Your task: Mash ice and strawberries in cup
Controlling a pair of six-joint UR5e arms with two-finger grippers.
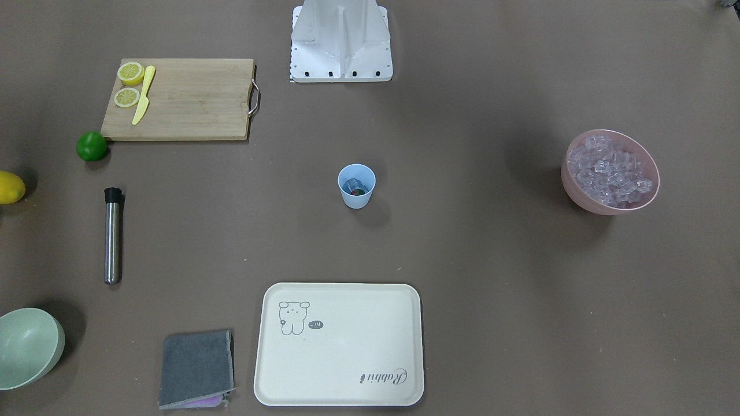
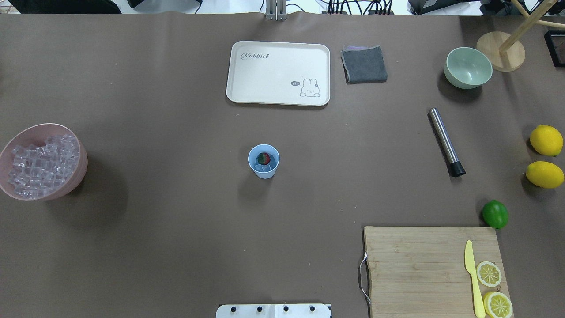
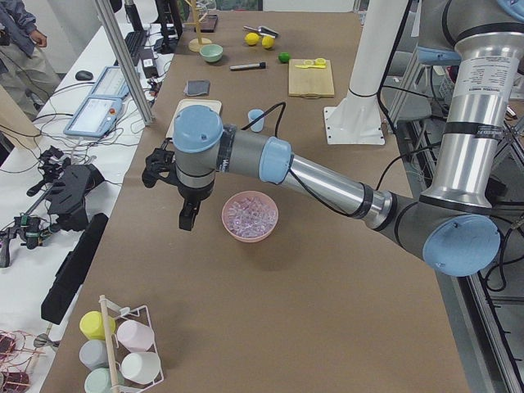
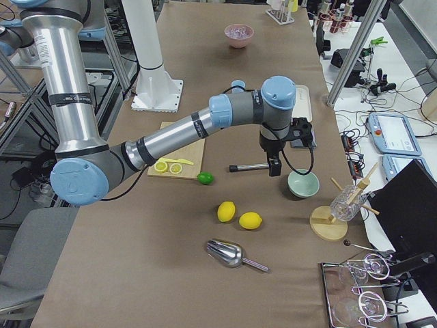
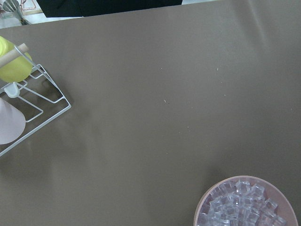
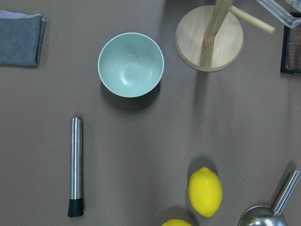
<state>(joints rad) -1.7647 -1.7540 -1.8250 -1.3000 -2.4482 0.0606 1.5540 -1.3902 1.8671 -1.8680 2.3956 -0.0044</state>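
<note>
The cup (image 2: 265, 175), containing the strawberry (image 2: 263, 157) and ice (image 2: 266, 168), is located well apart from both grippers' fingers. The left gripper (image 3: 187, 219) and right gripper (image 4: 274, 169) are empty; how far open they are cannot be told.

Several cups (image 2: 263, 173), one strawberry (image 2: 263, 158), two bowls (image 2: 468, 68), two whole lemons (image 2: 546, 140), two lemon halves (image 2: 488, 273), one lime (image 2: 495, 214), one knife (image 2: 471, 274), one tray (image 2: 273, 88), one board (image 2: 415, 265).

Bright, even light from above; we see all six views in sharp focus.
Soft shadows pool on the matte brown table (image 1: 491, 260) beside the small light-blue plastic cup (image 1: 356, 199) and the wide pink bowl (image 1: 595, 207).
</note>
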